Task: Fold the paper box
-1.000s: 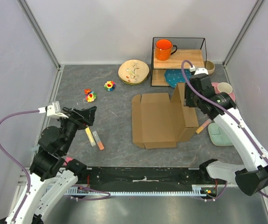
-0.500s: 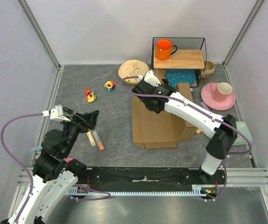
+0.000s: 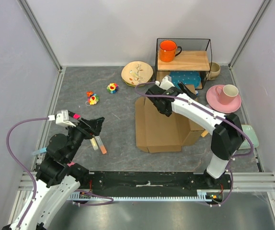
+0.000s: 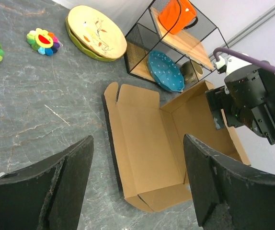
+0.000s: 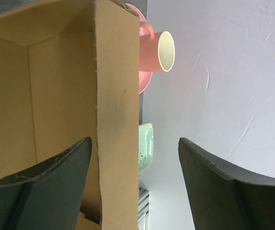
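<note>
While the left arm hangs over the near-left of the table [image 3: 118, 103], I see the box [image 3: 160, 125] lying right of centre, just in front of the shelf [image 3: 191, 60]. Its main panel is flat on the grey surface with flaps spread at the far and near ends. The right-hand panel stands up as a wall.

My right gripper [image 5: 133, 141] is at the far right corner of the box, at the top of that upright wall. Through its wrist camera the fingers [image 5: 41, 177] are spread wide. The wall's cut edge runs up between them, nearer the finger on the view's left. I cannot tell whether it touches either finger, and nothing is clamped.

My left gripper [image 4: 137, 140] is spread wide too and carries nothing. It points toward the box but is well apart from it. From overhead, two short sticks [image 3: 98, 143], one yellow and one orange, lie just beside it.

An orange mug [image 3: 167, 50] stands on the shelf's top board, with a blue plate [image 3: 183, 78] below it. A cream plate [image 3: 137, 73] sits left of the shelf. A pink cup [image 3: 229, 91] on a saucer is right of the box, and a green tray [image 3: 250, 136] lies nearer. Two flower toys [image 3: 93, 99] lie far left.
</note>
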Controlling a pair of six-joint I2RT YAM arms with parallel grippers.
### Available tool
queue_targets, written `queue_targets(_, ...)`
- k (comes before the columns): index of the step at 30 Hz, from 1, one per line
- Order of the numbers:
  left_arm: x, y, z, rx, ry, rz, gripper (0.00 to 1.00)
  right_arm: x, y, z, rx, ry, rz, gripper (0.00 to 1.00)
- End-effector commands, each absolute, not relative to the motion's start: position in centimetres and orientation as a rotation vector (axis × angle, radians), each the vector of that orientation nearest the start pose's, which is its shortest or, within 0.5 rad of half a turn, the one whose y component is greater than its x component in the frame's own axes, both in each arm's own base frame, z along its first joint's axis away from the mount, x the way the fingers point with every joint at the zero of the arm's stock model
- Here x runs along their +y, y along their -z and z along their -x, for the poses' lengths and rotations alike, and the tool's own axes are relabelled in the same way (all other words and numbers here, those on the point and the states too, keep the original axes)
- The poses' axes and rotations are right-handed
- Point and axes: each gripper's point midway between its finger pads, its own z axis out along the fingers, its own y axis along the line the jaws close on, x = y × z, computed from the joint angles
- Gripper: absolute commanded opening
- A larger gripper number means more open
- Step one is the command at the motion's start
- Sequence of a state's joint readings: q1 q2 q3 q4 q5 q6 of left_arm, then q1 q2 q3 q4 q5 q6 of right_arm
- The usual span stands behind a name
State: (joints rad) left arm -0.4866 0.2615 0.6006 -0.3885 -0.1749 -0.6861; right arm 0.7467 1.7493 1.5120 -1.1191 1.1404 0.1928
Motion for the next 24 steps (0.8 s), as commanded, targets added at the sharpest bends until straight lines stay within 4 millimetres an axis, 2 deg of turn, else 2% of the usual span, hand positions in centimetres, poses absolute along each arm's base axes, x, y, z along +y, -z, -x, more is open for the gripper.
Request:
queue_targets(1,-10.6,-27.3,-19.8,1.649,0.798,0.301,0.82,8.8,-20.9,-34.1,2.164,1.185,0.444,0.80)
queue_targets(8,-10.5,-26.8,-19.7,1.648,0.793,0.297,0.82,8.1,-19.3,-34.7,2.200,1.218,0.447,0.77)
queue_targets(17,-10.4,-26.4,-19.7,1.651,0.778,0.291,0.82,7.4,-18.3,-34.8,2.235,1.228,0.454,0.51)
queue_targets(20,-10.4,-26.4,-19.7,1.653,0.777,0.288,0.82,7.1,-18.2,-34.9,2.243,1.233,0.452,0.36)
queue_targets(21,-10.4,-26.4,-19.7,1.653,0.775,0.288,0.82,7.0,-18.3,-35.0,2.243,1.230,0.440,0.23)
queue_targets(23,-10.2,-26.5,-19.6,1.652,0.769,0.287,0.82,6.9,-18.9,-35.1,2.228,1.239,0.427,0.12)
queue_targets(24,-10.1,-26.5,-19.6,1.650,0.764,0.288,0.82,7.0,-19.5,-35.2,2.222,1.220,0.409,0.01)
